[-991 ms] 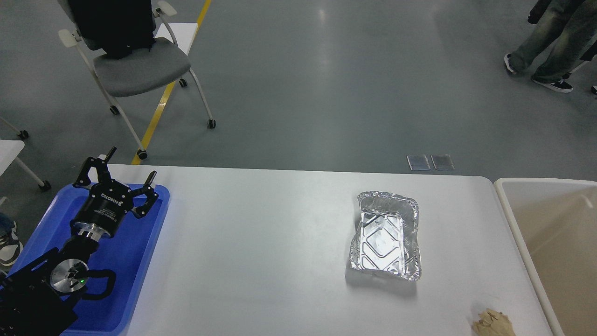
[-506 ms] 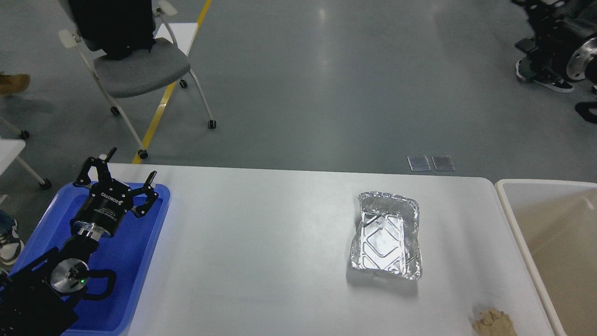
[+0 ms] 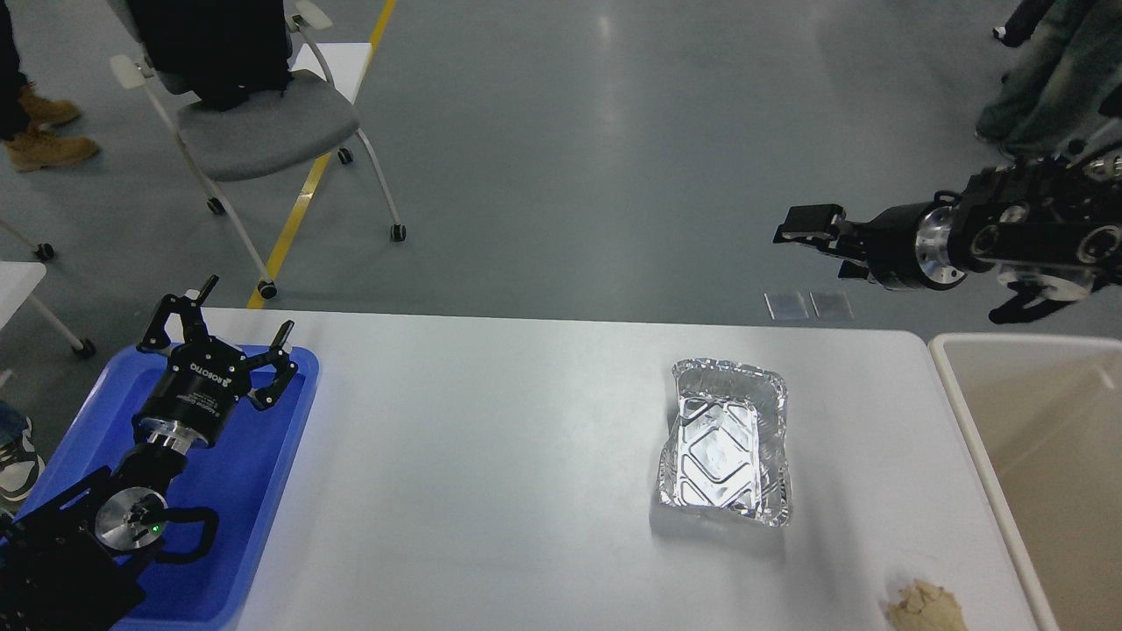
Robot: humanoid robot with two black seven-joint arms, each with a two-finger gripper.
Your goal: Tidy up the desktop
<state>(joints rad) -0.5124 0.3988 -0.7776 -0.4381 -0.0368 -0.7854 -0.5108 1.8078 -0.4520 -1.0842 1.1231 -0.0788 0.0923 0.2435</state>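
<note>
While the left gripper (image 3: pixel 230 326) hangs over the far end of the blue tray (image 3: pixel 263 491) with its fingers spread wide and nothing between them, the right gripper (image 3: pixel 802 230) is raised over the floor beyond the far right corner of the desktop (image 3: pixel 491 473); seen side-on and dark, I cannot tell how its fingers stand. On the desktop's right half sits a foil tray (image 3: pixel 726 443), with a crumpled brown scrap (image 3: pixel 925 606) near the front edge. A beige bin (image 3: pixel 1043 456) stands just beside the right end.

The left gripper (image 3: pixel 235 329), over the desktop's (image 3: pixel 491 456) far-left corner, bore "ROBOTIQ" in white on its black body; smaller white print beneath it was too small to read.
</note>
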